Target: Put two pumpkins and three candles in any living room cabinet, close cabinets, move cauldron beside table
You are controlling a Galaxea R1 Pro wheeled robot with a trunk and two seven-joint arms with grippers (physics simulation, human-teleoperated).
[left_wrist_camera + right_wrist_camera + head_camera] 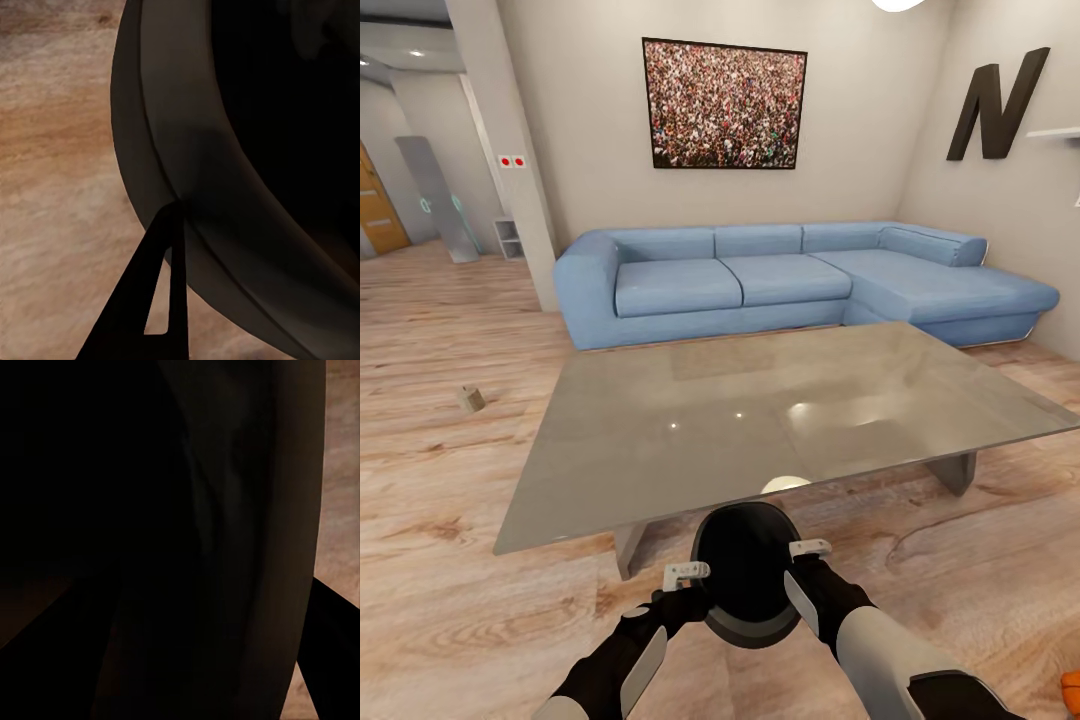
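- the cauldron (745, 575) hung between both arms, right in front of the robot, mouth turned toward the head camera and its dark inside showing.
- the left gripper (687, 575) sat at the cauldron's left rim and the right gripper (809, 549) at its right rim; each looked clamped on the rim wall, one finger outside and one apparently inside.
- in the left wrist view one dark finger (154, 300) touched the pot's outer wall (187, 150) above wood floor (52, 187); in the right wrist view the rim (285, 532) ran between the fingers.
- the table (660, 440) lay straight ahead, its near edge just beyond the cauldron, its long side running left to right across the view.
- the cauldron seemed to be held over the floor by the middle of that near edge, between the two legs; whether its feet touched the floor could not be told.
- judged from this, the coming move turned on lowering it straight down, since it already lay beside the table.
- one candle (471, 399) lay on the floor well off the table's left edge.
- an orange pumpkin (1071, 694) showed at the frame's lower right corner.
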